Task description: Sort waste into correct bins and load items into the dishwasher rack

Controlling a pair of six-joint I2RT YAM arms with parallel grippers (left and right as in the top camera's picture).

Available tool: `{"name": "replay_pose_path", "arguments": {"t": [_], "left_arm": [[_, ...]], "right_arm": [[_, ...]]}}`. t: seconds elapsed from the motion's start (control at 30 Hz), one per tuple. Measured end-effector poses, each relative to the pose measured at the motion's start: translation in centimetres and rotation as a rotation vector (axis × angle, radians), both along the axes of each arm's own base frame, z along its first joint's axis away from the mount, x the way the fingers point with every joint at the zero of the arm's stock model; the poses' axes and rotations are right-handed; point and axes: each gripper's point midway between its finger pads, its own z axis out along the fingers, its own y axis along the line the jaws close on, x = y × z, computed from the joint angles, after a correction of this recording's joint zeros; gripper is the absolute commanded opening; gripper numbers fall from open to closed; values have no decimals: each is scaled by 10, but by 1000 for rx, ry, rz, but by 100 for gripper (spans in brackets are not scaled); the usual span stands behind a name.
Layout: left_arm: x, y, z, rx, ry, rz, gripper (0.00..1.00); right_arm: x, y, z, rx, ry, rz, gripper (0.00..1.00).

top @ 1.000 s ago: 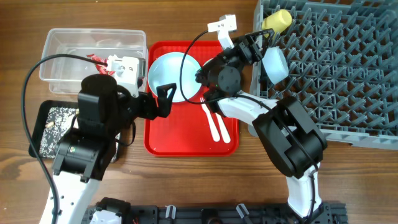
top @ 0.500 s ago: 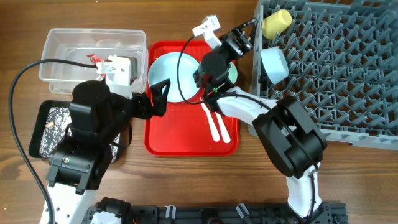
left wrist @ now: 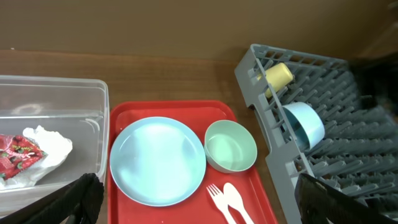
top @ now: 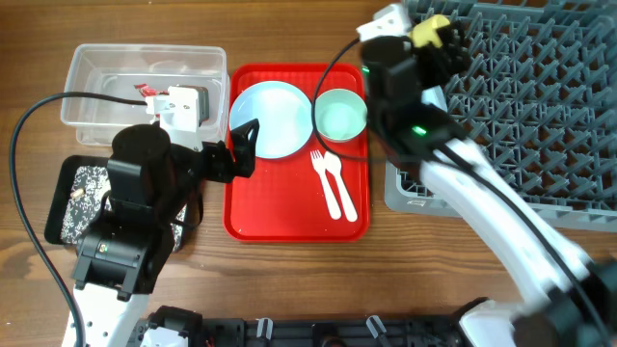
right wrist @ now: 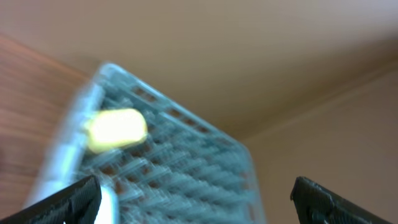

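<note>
Both end effectors spread wide and empty, left end effector [left wrist: 208,200] at the red tray's [top: 280,204] edge, right end effector [right wrist: 199,202] over the rack [top: 540,125] near the yellow cup [left wrist: 278,76]; plate [top: 271,119], one bowl [top: 341,114], fork [left wrist: 214,190] and spoon [left wrist: 233,195] on the tray, other bowl [left wrist: 303,124] racked, wrapper [left wrist: 22,152] in the clear tub [top: 96,58].

My left arm [top: 135,222] is chunky black round joints above a white lower link, with a white camera block [top: 183,104] at the wrist and a thin black cable [top: 24,183] looping off it. My right arm [top: 482,207] is a blurred white link under black housing, with a small green light [top: 416,130]. Fingers [left wrist: 78,199] are matte black
</note>
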Motion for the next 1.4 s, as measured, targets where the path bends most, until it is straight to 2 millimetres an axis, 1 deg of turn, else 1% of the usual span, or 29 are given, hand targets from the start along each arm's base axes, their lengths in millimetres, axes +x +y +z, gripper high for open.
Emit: {"name": "replay_pose_path", "arguments": {"t": [0.07,0.1,0.17,0.27,0.33,0.4,0.43,0.47,0.53,0.6,0.67,0.7,0.77,0.83,0.97,1.03,1.17,1.23,1.4], "left_arm": [[0,0,-1,-6,6,4,100],[0,0,-2,-9,13,6,100],[-1,0,-7,-9,33,9,100],[1,0,-21,-2,91,15,100],[2,0,-32,-2,136,24,100],[3,0,-39,-1,165,28,100],[4,0,-41,-2,171,30,100],[5,-1,-42,-8,178,34,100],[5,-1,-43,-12,181,37,100],[5,-1,-42,-15,181,38,100],[5,-1,-43,-15,182,39,100],[5,-1,-42,-16,182,39,100],[4,-1,-43,-16,183,39,100],[4,-1,-43,-15,185,39,100],[3,-1,-44,-14,191,38,100],[2,0,-46,-12,197,39,100],[-1,1,-44,-13,195,38,100],[-7,2,-42,-12,197,38,100],[-39,10,-29,-16,182,38,100]], "right_arm": [[-16,4,6,127,3,42,100],[-24,9,2,196,28,71,100],[-34,21,-12,312,94,118,100],[-45,47,-43,489,230,185,100],[-54,66,-57,620,307,220,100],[-57,80,-60,715,339,242,100],[-58,83,-61,753,344,237,100],[-60,91,-63,791,366,259,100],[-58,98,-69,826,388,263,100],[-54,104,-83,835,423,255,100],[-47,112,-103,840,459,241,100],[-40,116,-118,839,482,230,100],[-26,123,-142,841,503,218,99],[-15,124,-157,846,506,207,99],[4,119,-175,849,493,191,99],[13,115,-181,843,483,189,99],[24,108,-199,836,486,170,99],[25,105,-210,831,503,156,97],[27,98,-237,834,554,124,91]]}}
